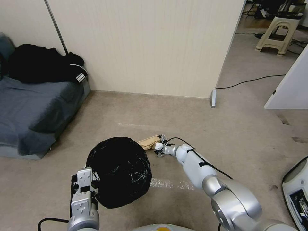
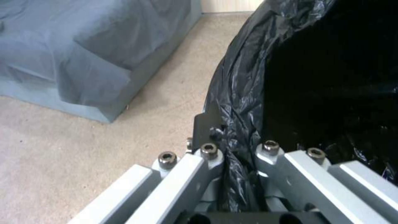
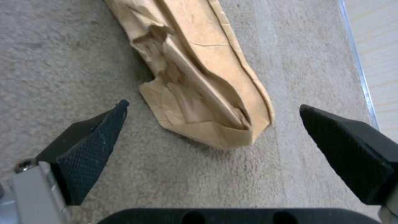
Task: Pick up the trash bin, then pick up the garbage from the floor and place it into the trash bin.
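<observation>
Currently, the crumpled tan paper bag (image 3: 203, 77), a flattened, creased piece of garbage, lies on the beige short-pile carpet floor (image 1: 224, 128), just beyond the trash bin and well short of the base of the pale panelled partition wall (image 1: 144, 45). The right gripper (image 3: 211, 133) is lowered to the carpet at the near end of the paper bag; its two black textured fingers (image 3: 89, 149) stand wide apart, one on each side of the bag's folded end, with neither touching it. In the head view the right gripper (image 1: 160, 146) sits just beside the bag (image 1: 148, 141).

The round trash bin with crinkly black plastic liner (image 1: 119, 170) is held at the robot's left front, its mouth tilted toward the head camera. The left gripper (image 2: 236, 174) is clamped on the liner-covered rim, with the black film pinched between its closed fingers.

A grey fabric-covered mattress (image 1: 29, 112) carrying black clothing (image 1: 41, 67) lies to the left against the wall.
</observation>
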`<state>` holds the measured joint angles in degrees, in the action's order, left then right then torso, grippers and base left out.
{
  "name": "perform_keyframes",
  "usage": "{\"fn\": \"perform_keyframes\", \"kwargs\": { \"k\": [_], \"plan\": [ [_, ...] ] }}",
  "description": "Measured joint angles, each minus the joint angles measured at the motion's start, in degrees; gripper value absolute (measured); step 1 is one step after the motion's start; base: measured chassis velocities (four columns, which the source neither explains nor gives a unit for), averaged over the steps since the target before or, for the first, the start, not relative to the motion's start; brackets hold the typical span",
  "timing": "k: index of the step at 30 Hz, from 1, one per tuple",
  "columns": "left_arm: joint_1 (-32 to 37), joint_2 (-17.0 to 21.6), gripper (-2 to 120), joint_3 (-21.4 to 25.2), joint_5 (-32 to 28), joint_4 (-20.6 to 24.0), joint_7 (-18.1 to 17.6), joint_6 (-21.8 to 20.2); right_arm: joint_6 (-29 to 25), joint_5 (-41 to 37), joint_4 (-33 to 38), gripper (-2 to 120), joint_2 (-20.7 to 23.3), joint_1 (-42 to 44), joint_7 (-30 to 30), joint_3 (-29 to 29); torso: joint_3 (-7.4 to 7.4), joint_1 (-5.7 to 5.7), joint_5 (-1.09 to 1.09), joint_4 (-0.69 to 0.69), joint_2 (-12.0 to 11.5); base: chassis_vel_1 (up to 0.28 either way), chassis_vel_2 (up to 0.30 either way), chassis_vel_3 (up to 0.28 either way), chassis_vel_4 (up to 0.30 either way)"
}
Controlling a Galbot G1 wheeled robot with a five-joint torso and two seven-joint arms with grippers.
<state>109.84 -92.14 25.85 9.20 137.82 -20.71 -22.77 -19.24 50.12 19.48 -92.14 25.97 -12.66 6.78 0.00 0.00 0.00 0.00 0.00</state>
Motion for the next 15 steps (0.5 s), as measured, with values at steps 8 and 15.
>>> {"fn": "perform_keyframes", "kwargs": {
  "k": [8, 15],
  "plan": [
    [-0.12, 0.00, 1, -0.46, 0.39, -0.35, 0.06, 0.09, 0.69, 0.01, -0.31, 93, 0.00, -0.29, 0.73, 0.04, 0.00, 0.00, 0.00, 0.00, 0.00, 0.000, 0.000, 0.000, 0.000],
    [-0.19, 0.00, 1, -0.62, 0.56, -0.43, 0.09, 0.12, 0.97, 0.08, -0.48, 82, 0.01, -0.84, 0.84, -0.27, 0.00, 0.00, 0.00, 0.00, 0.00, 0.000, 0.000, 0.000, 0.000]
  ]
}}
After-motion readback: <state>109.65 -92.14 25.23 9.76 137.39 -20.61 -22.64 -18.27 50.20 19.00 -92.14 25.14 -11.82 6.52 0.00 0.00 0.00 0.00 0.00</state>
